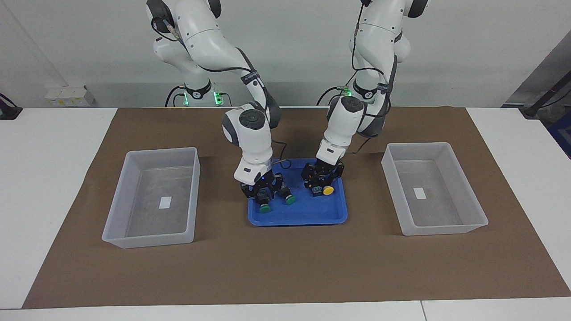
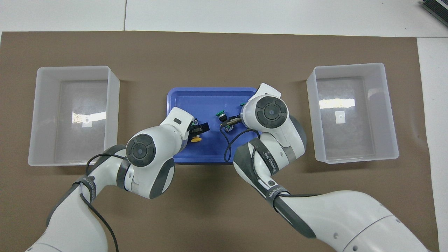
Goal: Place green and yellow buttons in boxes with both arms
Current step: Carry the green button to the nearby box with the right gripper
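Both grippers are down in the blue tray at frame center. The right gripper looks clamped on a green button, second green button just beside. Left gripper is open at a yellow button. Both boxes sit at the frame's sides, well apart from the tray.

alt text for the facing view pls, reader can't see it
Both pincers are down in the blue tray at mid-table: the right pincer at a green button with another green button beside it, the left pincer at a yellow button. A translucent box sits at the right arm's end and another at the left arm's end, each holding only a white label.
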Tool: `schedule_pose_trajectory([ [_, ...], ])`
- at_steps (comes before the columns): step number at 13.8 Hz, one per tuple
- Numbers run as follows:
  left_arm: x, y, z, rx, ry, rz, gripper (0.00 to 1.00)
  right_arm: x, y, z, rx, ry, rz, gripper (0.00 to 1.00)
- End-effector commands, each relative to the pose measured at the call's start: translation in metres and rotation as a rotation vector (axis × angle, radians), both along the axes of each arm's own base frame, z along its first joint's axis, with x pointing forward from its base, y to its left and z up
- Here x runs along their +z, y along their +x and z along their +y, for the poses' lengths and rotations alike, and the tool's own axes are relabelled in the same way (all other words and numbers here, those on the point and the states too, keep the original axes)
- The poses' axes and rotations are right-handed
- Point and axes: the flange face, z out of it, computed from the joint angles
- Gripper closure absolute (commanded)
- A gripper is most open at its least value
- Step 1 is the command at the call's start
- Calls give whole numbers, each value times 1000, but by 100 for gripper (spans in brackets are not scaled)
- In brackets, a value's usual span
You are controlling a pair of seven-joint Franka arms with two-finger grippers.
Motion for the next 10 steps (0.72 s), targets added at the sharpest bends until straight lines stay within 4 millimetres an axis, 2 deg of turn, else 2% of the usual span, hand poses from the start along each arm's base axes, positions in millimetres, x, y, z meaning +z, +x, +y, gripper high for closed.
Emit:
schedule_pose_trajectory([
  [1,-4,-4,-3,3,-6,-4,0,6,-3,-4,-16,2,-24,100],
  [3,-6,-8,-6,-9,1,8,0,36,3,-14,-44,19,-57,100],
  [5,-10,-12,-6,-14,7,16,0,73,14,-42,-122,40,-98,100],
  [7,-11,-15,-8,-19,10,20,0,111,13,-66,-160,30,-101,100],
  [10,-13,-19,-9,-19,15,37,0,145,23,-136,-233,4,-96,100],
])
